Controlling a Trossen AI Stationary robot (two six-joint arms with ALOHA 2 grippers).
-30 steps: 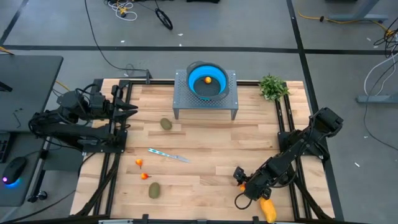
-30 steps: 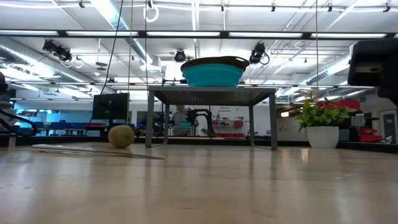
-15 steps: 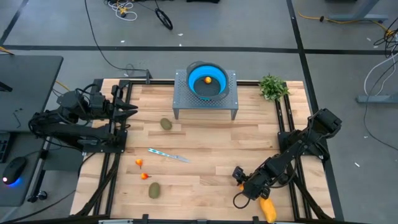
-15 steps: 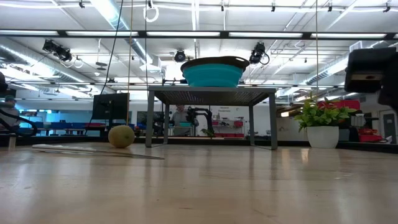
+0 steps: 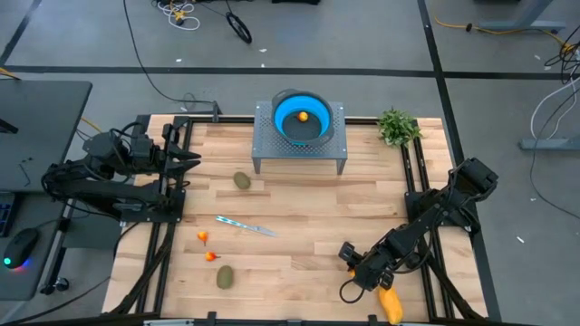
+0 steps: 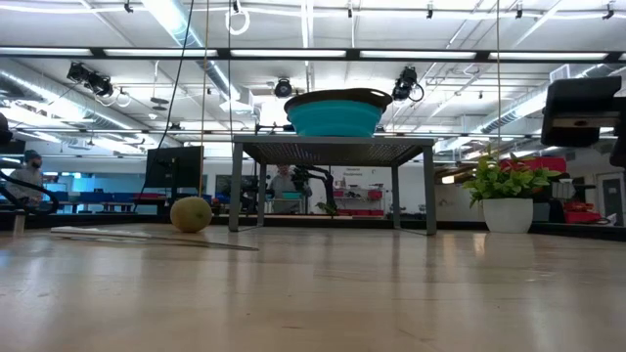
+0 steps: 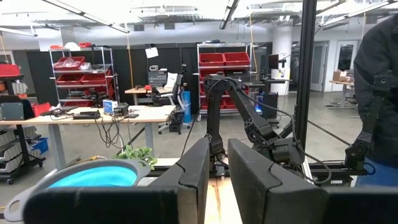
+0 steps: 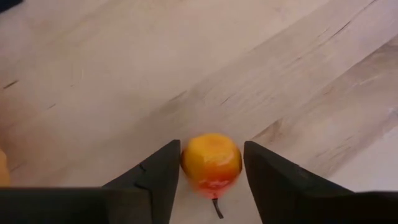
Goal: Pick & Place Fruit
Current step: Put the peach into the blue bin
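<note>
A tiny red-orange fruit (image 8: pixel 211 163) lies on the table near its near right corner (image 5: pixel 352 270). My right gripper (image 8: pixel 211 180) is low over it, open, with one finger close on each side. The elongated yellow-orange fruit (image 5: pixel 390 305) lies just beside it at the near edge. Two kiwis (image 5: pixel 242 180) (image 5: pixel 224 276) and two tiny red-orange fruits (image 5: pixel 203 237) (image 5: pixel 211 256) lie on the left half. Another orange fruit (image 5: pixel 303 116) sits in the blue bowl (image 5: pixel 288 127). My left gripper (image 5: pixel 193 158) waits slightly open at the table's left edge. My right gripper has its fingers (image 8: pixel 163 174) level with the small fruit's two sides (image 8: pixel 186 163), coming down at a slant from the table's right. The fruit rests on the table. I cannot tell whether the fingers touch it.
The blue bowl stands on a grey perforated stand (image 5: pixel 272 145) at the far middle. A potted plant sprig (image 5: pixel 397 127) is at the far right. A slim silvery-blue knife (image 5: pixel 246 226) lies left of centre. Black frame rails (image 5: pixel 412 181) run along both sides.
My right arm has sunk a little toward the table over the small fruit; the fruit has stayed where it was.
</note>
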